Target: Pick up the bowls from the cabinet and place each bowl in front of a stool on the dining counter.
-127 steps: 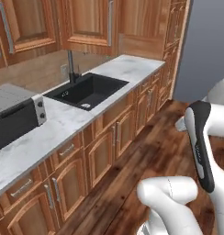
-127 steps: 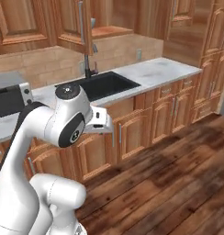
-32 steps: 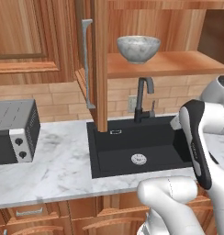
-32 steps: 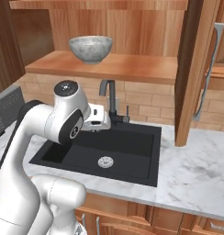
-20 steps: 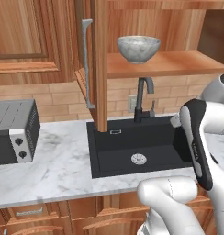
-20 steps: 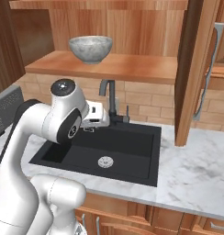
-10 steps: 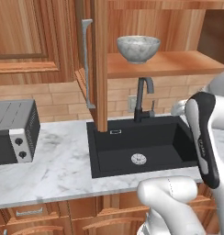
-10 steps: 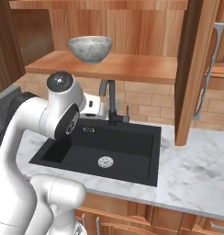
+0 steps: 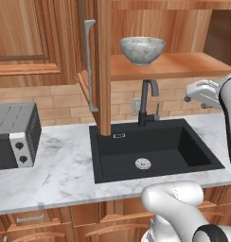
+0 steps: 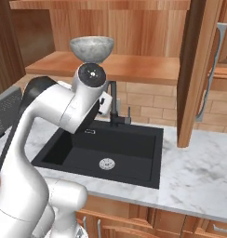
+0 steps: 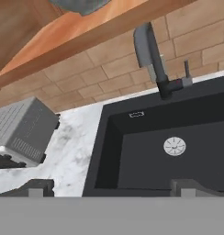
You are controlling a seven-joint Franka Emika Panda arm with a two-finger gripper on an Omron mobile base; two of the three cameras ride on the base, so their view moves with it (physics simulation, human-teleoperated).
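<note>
Jaws [image 11: 112, 187]: 2 dark tips set wide apart at the bottom of the hand view, nothing between them; they hang above the black sink [image 9: 155, 152].
Speckled stone-look bowl [image 9: 142, 49]: upright on the cabinet shelf [image 9: 183, 65], above and beyond the jaws, well apart from them; in the hand view just its underside [image 11: 79, 5] shows.
Cabinet [image 10: 134, 28]: door [image 10: 201, 69] swung open, silver bar handle [image 9: 89, 66] on its outer face.
Faucet [image 9: 146, 101]: dark, upright behind the sink, ahead of the jaws.
Worktop [image 9: 56, 172]: white marble around the sink.
Toaster oven [image 9: 13, 134]: grey, on the worktop, off to the jaws' left.
</note>
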